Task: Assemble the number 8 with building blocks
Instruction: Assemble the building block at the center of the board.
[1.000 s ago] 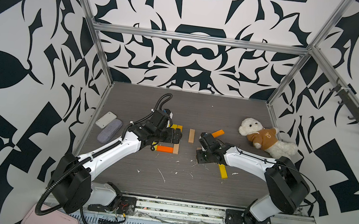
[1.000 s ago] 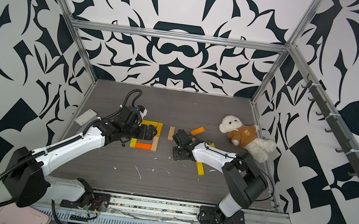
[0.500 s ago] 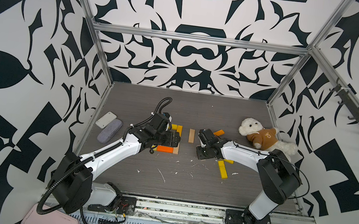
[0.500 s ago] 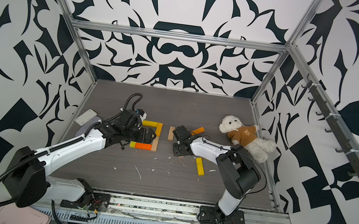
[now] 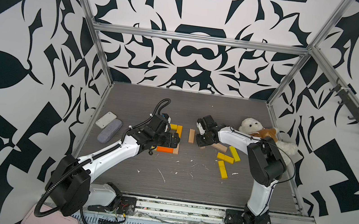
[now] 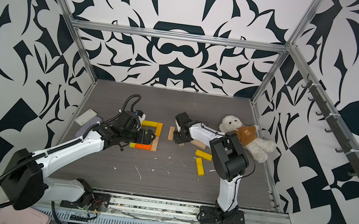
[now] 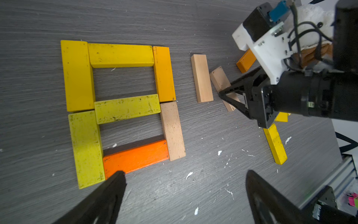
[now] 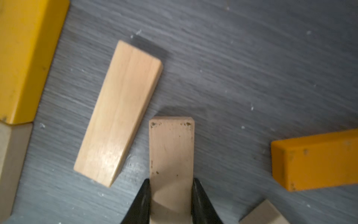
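Right fingers [image 8: 201, 201] pinch the flat tan wooden plank [image 8: 171, 155] across its width: looks light, stiff. Left fingers [image 7: 108, 194] gape empty.

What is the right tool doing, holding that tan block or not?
The right tool is shut on it: its black fingers press both sides of the tan block.

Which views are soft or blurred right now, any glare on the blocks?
Right wrist view: soft overall, table grain smeared, mild sheen on the loose tan block; the gripped tan block in the right end effector reads fine. Left wrist view: assembled blocks sharp, left end effector fingers defocused up close. Both top views: evenly lit, sharp, no harsh shadows.
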### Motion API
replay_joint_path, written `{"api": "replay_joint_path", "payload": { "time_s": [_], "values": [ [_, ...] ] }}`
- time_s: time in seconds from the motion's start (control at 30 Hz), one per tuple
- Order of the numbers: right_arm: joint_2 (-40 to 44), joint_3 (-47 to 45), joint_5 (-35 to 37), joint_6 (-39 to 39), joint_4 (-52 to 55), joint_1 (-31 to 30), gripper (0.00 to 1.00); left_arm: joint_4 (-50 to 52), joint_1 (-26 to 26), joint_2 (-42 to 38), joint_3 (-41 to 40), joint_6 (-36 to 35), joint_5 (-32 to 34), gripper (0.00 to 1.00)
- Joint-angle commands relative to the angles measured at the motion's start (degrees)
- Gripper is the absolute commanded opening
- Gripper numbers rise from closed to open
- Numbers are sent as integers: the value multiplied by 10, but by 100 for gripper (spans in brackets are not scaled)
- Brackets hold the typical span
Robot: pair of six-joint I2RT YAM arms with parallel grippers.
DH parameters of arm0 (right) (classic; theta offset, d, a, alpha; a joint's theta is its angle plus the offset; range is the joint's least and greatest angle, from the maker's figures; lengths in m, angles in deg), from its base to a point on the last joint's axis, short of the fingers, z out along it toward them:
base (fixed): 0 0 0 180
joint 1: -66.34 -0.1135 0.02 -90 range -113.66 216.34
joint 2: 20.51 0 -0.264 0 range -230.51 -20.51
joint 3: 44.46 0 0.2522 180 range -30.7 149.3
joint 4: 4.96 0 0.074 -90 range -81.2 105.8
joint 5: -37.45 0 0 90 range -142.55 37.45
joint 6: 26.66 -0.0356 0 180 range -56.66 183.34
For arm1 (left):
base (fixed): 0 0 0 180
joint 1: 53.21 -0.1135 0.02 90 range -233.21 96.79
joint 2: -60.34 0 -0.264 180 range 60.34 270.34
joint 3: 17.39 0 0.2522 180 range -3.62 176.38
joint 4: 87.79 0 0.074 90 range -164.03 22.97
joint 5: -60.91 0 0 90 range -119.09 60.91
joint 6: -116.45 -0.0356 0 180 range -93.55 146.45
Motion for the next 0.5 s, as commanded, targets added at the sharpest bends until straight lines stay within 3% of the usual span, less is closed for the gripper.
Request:
{"api": "replay_joint_path", "payload": {
  "time_s": [0.0,0.37,0.47],
  "values": [
    [-10,33,-13,31,25,7,21,0,-2,-28,-8,2,-1,99],
    [42,-27,16,9,24,6,50,-25,-3,-12,-15,11,-23,99],
    [69,-61,17,-10,14,5,53,-35,-2,2,-12,13,-32,99]
  ]
}}
